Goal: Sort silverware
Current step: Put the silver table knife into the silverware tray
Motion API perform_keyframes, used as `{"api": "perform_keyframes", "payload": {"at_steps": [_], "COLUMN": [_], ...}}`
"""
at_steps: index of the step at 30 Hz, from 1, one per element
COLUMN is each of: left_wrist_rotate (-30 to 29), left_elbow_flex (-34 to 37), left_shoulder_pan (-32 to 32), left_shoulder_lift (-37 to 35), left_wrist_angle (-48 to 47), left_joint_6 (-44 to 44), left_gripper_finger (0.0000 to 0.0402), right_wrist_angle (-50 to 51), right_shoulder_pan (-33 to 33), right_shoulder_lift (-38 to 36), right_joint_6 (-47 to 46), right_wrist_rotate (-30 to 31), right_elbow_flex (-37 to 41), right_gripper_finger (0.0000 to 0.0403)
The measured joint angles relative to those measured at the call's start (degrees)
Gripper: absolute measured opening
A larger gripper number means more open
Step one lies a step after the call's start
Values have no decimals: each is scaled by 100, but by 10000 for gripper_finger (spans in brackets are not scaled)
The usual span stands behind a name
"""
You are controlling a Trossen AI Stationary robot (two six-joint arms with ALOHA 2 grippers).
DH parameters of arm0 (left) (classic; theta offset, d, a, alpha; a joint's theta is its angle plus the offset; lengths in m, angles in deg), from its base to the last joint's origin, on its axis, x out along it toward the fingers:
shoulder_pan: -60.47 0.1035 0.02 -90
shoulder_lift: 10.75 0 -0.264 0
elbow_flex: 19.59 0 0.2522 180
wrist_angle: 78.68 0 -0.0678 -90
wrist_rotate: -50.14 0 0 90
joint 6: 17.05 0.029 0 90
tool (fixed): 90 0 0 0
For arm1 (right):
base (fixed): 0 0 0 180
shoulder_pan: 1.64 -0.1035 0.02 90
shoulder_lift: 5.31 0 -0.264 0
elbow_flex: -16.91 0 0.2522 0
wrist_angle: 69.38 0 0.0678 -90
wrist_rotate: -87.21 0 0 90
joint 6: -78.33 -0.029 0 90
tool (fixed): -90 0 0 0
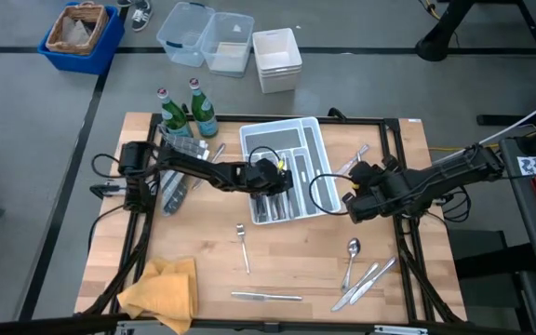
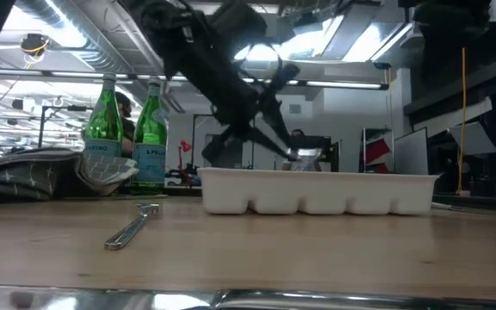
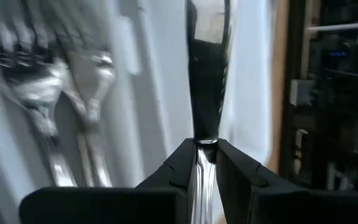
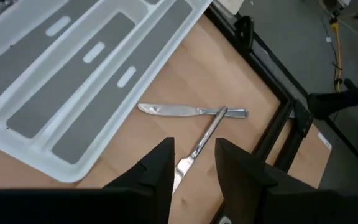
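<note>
The left gripper [image 3: 207, 163], clamped on a knife [image 3: 207, 93] handle, hangs it over the white tray [image 1: 316, 140] beside stored forks [image 3: 48, 93] for sorting; the right gripper [image 4: 194, 163], fingers apart, waits above loose table knives [image 4: 191, 112].

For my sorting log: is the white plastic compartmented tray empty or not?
Not empty. The white plastic tray already holds silver metal forks in one compartment, seen in the left wrist view.

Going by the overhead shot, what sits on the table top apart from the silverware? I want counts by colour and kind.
Green glass bottles: 2
White tray: 1
Yellow cloth: 1
Dark grey cloth: 1
Total: 5
</note>
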Motion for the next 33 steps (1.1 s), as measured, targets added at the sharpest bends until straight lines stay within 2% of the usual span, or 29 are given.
{"api": "perform_keyframes", "payload": {"at_steps": [10, 14, 18, 27, 33], "left_wrist_rotate": [-3, 16, 41, 116, 604], "left_elbow_flex": [-2, -7, -7, -7, 11], "left_shoulder_pan": [240, 269, 264, 264, 321], "left_shoulder_lift": [421, 461, 461, 459, 445], "left_wrist_angle": [45, 46, 56, 56, 371], "left_joint_6": [-542, -457, -204, -270, -217], "left_gripper_finger": [42, 45, 57, 92, 95], "right_wrist_angle": [-4, -3, -4, -4, -4], "right_shoulder_pan": [-5, -4, -4, -4, -4], "right_shoulder_lift": [-114, -114, -114, -114, -114], "right_joint_6": [137, 137, 137, 137, 351], "right_wrist_rotate": [89, 89, 89, 86, 59], "right_elbow_flex": [0, 0, 0, 0, 0], "right_gripper_finger": [120, 120, 120, 120, 120]}}
